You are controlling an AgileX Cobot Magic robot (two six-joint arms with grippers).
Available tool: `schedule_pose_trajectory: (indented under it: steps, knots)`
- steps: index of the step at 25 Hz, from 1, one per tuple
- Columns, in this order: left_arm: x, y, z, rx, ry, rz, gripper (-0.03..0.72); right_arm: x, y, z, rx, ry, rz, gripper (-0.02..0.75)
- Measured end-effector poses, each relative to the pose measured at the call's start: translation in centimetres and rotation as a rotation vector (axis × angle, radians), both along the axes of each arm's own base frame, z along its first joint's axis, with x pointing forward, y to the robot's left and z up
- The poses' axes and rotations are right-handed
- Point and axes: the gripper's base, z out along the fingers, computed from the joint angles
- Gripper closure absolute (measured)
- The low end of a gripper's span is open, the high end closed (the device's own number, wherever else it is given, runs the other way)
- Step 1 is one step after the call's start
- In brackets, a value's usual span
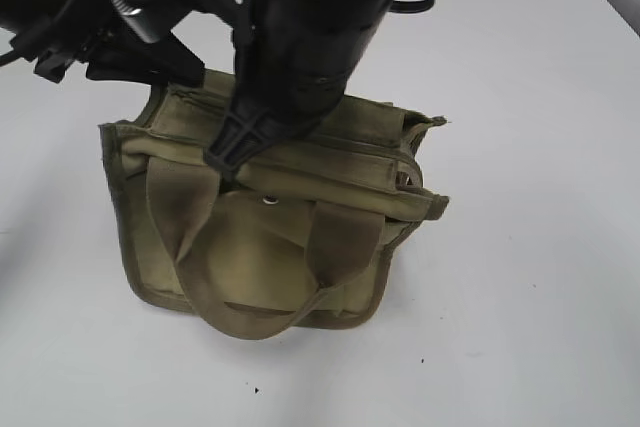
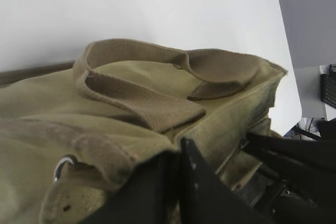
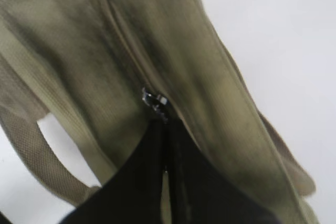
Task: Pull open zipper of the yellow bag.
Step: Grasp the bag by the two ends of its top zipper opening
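Exterior view: yellow bag point(image 1: 265, 247) standing upright on the white table point(image 1: 540, 247), its front face toward the camera, one wide handle point(image 1: 255, 322) drooping over that face below a round silver snap point(image 1: 270, 202). Both arms come in from the top of the frame. Left gripper point(image 1: 232, 152) points down onto the middle of the bag's top; right gripper point(image 1: 165, 67) sits at the bag's rear left corner.

Right wrist view: zipper point(image 3: 123, 40) running away up the middle of the bag's top as a narrow khaki seam. The small silver pull tab point(image 3: 154, 99) lies directly at the tips of the right gripper point(image 3: 165, 127), whose two dark fingers point(image 3: 144, 182) are pressed together; the tab appears pinched between them, though blur leaves the contact itself unclear.

Left wrist view: left gripper point(image 2: 181, 148) nearly closed, its fingers point(image 2: 202, 187) at the middle of the bag's top. The second handle point(image 2: 157, 85) lies folded across the top, and a metal ring point(image 2: 63, 165) shows at lower left.
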Motion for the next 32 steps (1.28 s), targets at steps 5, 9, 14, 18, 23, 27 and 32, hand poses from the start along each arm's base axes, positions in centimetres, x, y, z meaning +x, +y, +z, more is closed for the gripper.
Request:
schedule_pose_trajectory:
  steps: [5, 9, 14, 18, 23, 27, 32]
  knots:
    - [0.0, 0.1, -0.1, 0.011, -0.006, 0.0, 0.66, 1.6, -4.3, 0.0, -0.045, 0.184, -0.119, 0.736]
    - [0.0, 0.1, -0.1, 0.016, -0.007, -0.001, 0.661, 3.1, -6.9, -0.2, 0.002, 0.274, -0.2, 0.736]
    - [0.1, 0.2, -0.1, 0.028, -0.014, -0.002, 0.661, 4.6, -9.5, -0.2, 0.022, 0.303, -0.284, 0.736]
    - [0.1, 0.2, -0.2, 0.033, -0.015, -0.003, 0.661, 4.8, -10.0, -0.1, 0.076, 0.343, -0.294, 0.736]
    - [0.1, 0.3, -0.2, 0.036, -0.016, -0.001, 0.661, 4.8, -9.9, -0.1, 0.088, 0.355, -0.297, 0.679]
    - [-0.2, 0.5, 0.3, 0.05, -0.036, -0.007, 0.595, 4.7, -9.9, 0.0, 0.092, 0.354, -0.304, 0.445]
    - [-1.5, 1.4, 2.5, 0.107, -0.144, -0.018, 0.368, 3.0, -10.8, 2.1, 0.121, 0.31, -0.297, 0.197]
